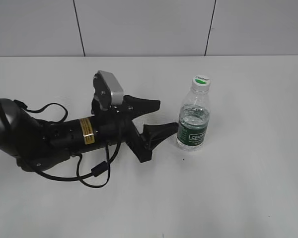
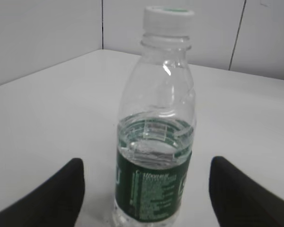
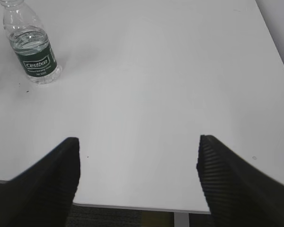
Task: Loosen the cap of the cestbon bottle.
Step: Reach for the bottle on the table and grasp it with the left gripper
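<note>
The cestbon bottle [image 1: 193, 123] stands upright on the white table, clear with a dark green label and some water inside. Its white cap [image 1: 201, 80] with a green mark sits on top. My left gripper [image 1: 164, 118] hovers over the table just left of the bottle, open, its fingers short of the bottle's sides. In the left wrist view the bottle [image 2: 154, 156] stands between the open fingers [image 2: 144, 189], cap [image 2: 168, 18] above. My right gripper [image 3: 137, 165] is open and empty near the table's front edge; the bottle [image 3: 33, 47] is far off at upper left.
The white table [image 1: 248, 178] runs to a paneled grey wall at the back. My left arm with its black cable [image 1: 97, 171] reaches across the table's left side. The table's near edge [image 3: 132, 207] shows in the right wrist view.
</note>
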